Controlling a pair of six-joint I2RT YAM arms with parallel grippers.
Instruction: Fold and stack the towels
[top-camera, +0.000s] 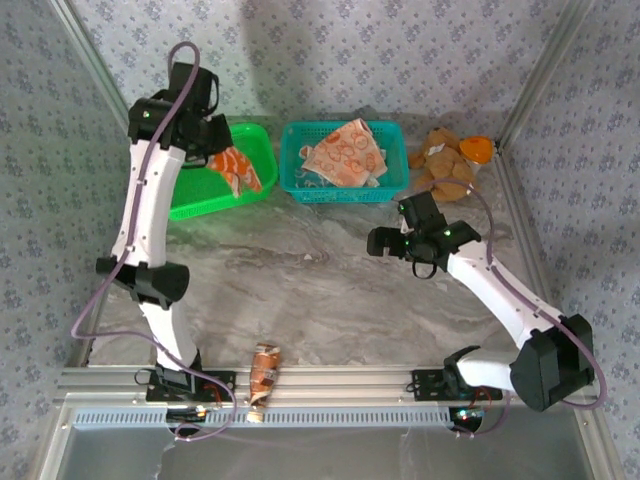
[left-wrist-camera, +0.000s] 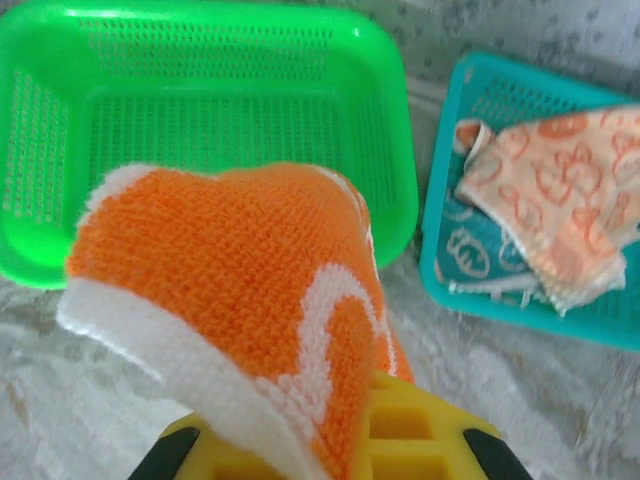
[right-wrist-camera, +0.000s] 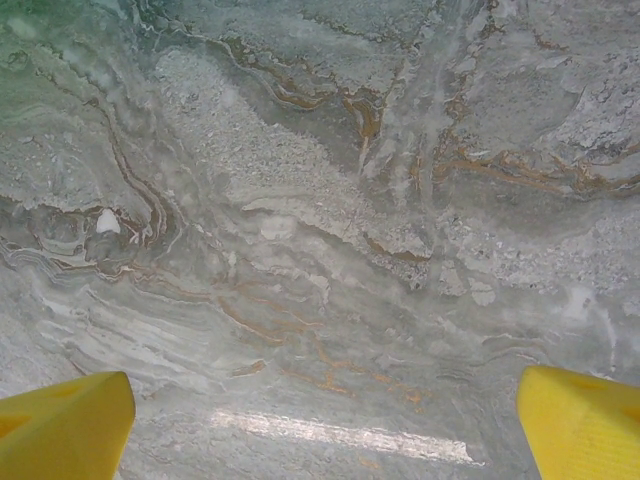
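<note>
Aloft, left fingers (left-wrist-camera: 425, 445) clamp the orange towel (left-wrist-camera: 230, 270).

the orange towel (left-wrist-camera: 230, 290) drapes over the left gripper (top-camera: 218, 148), hiding its fingertips, and the wrist view's bottom edge cuts off its yellow fingers (left-wrist-camera: 420, 445). the teal towel (left-wrist-camera: 480, 250) lies mostly covered by the peach towel (left-wrist-camera: 560, 190), and their teal basket (left-wrist-camera: 440, 200) runs off the right edge. the right gripper (right-wrist-camera: 320, 440) has its fingers (right-wrist-camera: 65, 425) cropped at the bottom corners; a brownish object (top-camera: 264, 372) by the near rail is too small to identify.
</note>
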